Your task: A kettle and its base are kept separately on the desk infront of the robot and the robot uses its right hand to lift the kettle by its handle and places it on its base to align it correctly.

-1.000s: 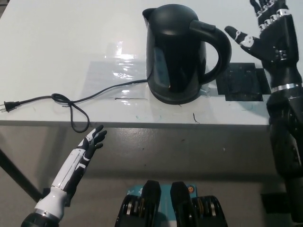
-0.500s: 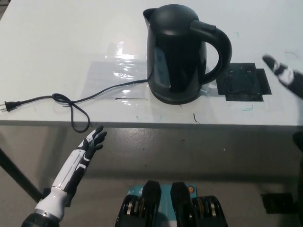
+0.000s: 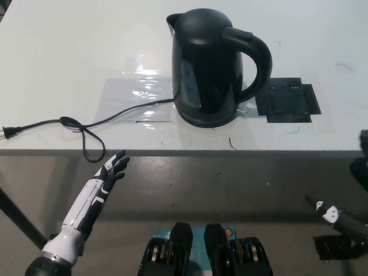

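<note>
Nearest the robot, the white left hand [image 3: 112, 171] rests below the front edge of the counter [image 3: 69, 52], fingers spread and holding nothing. At the lower right only a sliver of the black right hand [image 3: 336, 217] shows, down below the counter edge; whether its fingers are open or closed cannot be told. Farther off, the kettle [image 3: 207, 66] stands upright on the counter, apparently seated on its base, whose cord [image 3: 86, 127] trails off to the left. The handle [image 3: 256, 54] arches toward the right, so the kettle lies up and to the left of the right hand, well apart from it; the right hand is still the one on the handle's side. A second ago that hand was raised, open, just beside the handle; it has since dropped clear, so the placing looks done
</note>
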Robot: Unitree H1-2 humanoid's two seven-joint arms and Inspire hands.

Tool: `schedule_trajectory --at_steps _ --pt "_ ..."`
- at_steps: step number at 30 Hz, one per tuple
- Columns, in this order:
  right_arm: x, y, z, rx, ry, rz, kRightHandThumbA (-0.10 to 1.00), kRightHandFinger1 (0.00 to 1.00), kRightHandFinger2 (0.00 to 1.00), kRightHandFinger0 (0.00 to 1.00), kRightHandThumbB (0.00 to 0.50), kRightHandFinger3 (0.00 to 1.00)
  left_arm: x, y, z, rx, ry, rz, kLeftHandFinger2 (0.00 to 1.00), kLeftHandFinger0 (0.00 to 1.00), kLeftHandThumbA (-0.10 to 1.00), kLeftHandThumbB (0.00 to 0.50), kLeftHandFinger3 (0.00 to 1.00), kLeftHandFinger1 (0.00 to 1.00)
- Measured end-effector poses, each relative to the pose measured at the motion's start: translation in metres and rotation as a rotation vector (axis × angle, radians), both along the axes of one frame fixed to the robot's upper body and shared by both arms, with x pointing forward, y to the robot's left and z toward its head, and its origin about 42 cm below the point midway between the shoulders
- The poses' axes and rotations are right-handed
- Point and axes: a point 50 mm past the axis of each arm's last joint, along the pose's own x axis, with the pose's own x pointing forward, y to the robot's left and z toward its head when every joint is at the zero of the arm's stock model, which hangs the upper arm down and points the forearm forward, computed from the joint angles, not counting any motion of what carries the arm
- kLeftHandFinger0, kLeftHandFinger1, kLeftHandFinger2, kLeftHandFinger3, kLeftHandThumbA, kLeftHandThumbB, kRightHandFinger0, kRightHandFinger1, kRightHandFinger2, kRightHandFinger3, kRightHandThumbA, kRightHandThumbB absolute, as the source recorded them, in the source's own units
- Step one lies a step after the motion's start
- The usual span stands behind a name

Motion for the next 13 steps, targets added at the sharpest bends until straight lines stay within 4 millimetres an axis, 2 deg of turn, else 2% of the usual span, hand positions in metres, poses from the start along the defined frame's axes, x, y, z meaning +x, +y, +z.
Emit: schedule_trajectory --at_steps 3,5,6,9,13 --pt "0.004 0.001 -0.018 -0.017 0.063 0.011 1.0 1.0 1.0 1.0 0.427 1.0 -0.001 0.001 -0.001 0.0 -0.001 0.001 1.0 1.0 1.0 0.149 1.0 1.0" --pt "0.007 0.003 -0.03 -0.027 0.103 0.017 1.0 1.0 1.0 1.0 0.396 1.0 -0.002 0.001 -0.002 0.001 0.001 0.003 1.0 1.0 1.0 0.154 1.0 1.0" --pt "0.008 0.003 -0.034 -0.032 0.117 0.018 1.0 1.0 1.0 1.0 0.418 1.0 -0.002 0.002 -0.002 0.002 0.002 0.004 1.0 1.0 1.0 0.155 1.0 1.0" --pt "0.012 0.001 -0.044 -0.035 0.15 0.015 1.0 1.0 1.0 1.0 0.415 1.0 -0.003 0.002 -0.002 0.002 0.001 0.003 1.0 1.0 1.0 0.152 1.0 1.0" --pt "0.012 -0.001 -0.051 -0.035 0.176 0.013 1.0 1.0 1.0 1.0 0.438 1.0 -0.003 0.002 -0.002 0.001 -0.001 0.003 1.0 1.0 1.0 0.153 1.0 1.0"
